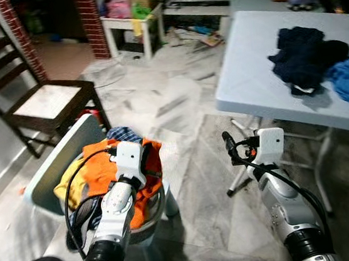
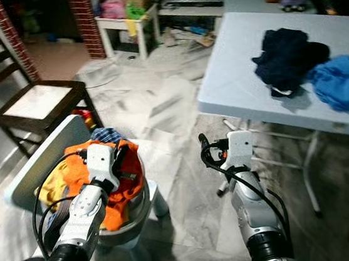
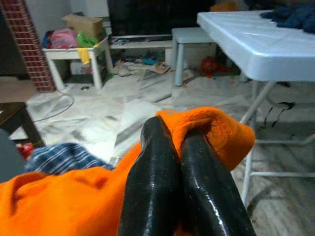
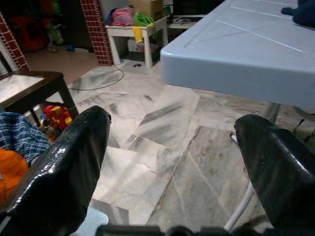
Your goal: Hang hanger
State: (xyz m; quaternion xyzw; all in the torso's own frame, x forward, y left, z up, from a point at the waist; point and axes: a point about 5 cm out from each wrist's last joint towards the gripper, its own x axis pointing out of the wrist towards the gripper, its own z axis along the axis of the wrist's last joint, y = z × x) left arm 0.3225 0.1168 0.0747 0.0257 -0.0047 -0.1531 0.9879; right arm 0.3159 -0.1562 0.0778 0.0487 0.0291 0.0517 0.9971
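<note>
Left wrist view: left gripper (image 3: 179,142) fingers closed on orange cloth (image 3: 64,196) in laundry basket (image 1: 153,216). Right gripper (image 4: 172,147) spread wide above floor, near table (image 1: 261,64).

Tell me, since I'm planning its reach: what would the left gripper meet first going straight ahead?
The left gripper, fingers shut, already holds the orange cloth; beyond looks like open floor.
</note>
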